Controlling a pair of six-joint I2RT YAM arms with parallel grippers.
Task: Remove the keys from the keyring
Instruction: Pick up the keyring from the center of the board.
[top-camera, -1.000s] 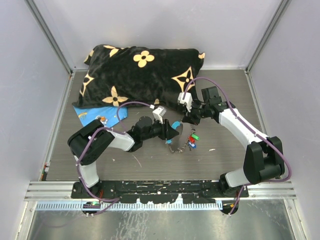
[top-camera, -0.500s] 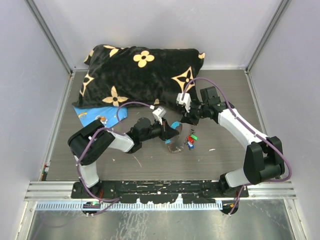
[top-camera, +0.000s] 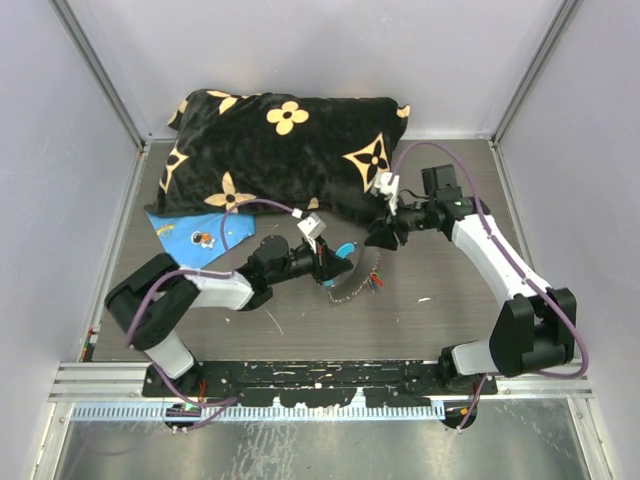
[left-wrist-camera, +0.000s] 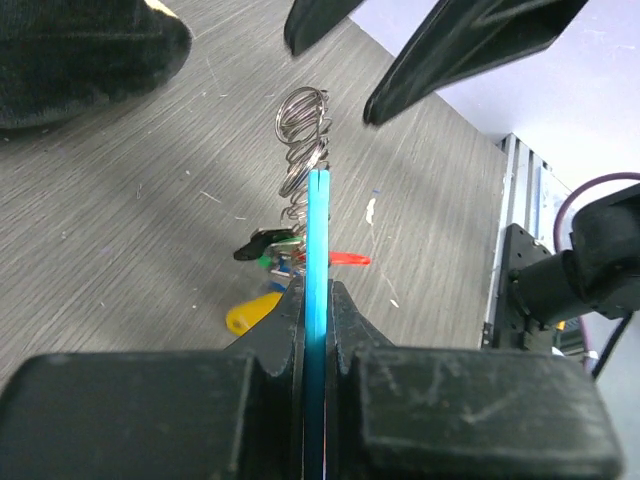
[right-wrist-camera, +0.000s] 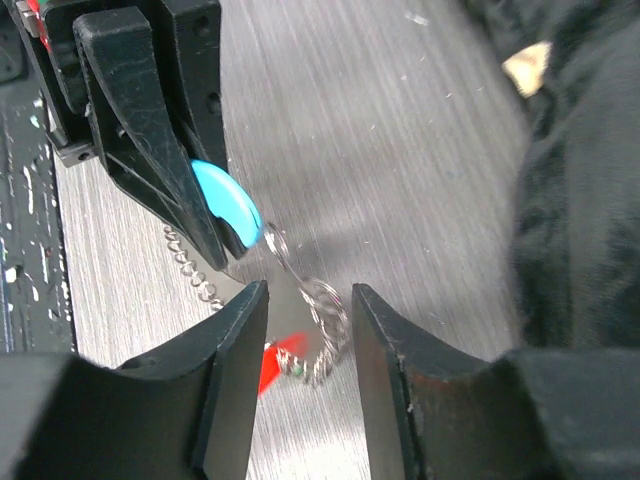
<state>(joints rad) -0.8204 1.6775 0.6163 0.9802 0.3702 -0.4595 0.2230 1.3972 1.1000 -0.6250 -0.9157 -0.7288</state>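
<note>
My left fingers (top-camera: 333, 264) are clenched on the light-blue section (left-wrist-camera: 318, 225) of the keyring (left-wrist-camera: 303, 130), which stands edge-on between them (thin as a card in the left wrist view). The grey coils stick out past it toward my right fingers (top-camera: 378, 238), which are released and spread to either side of the coils; I cannot tell whether they touch. The keys (left-wrist-camera: 338, 259), red, green, blue and yellow, dangle beneath the chain, over the surface (top-camera: 440, 290) just in front of the pillow (top-camera: 280, 140).
</note>
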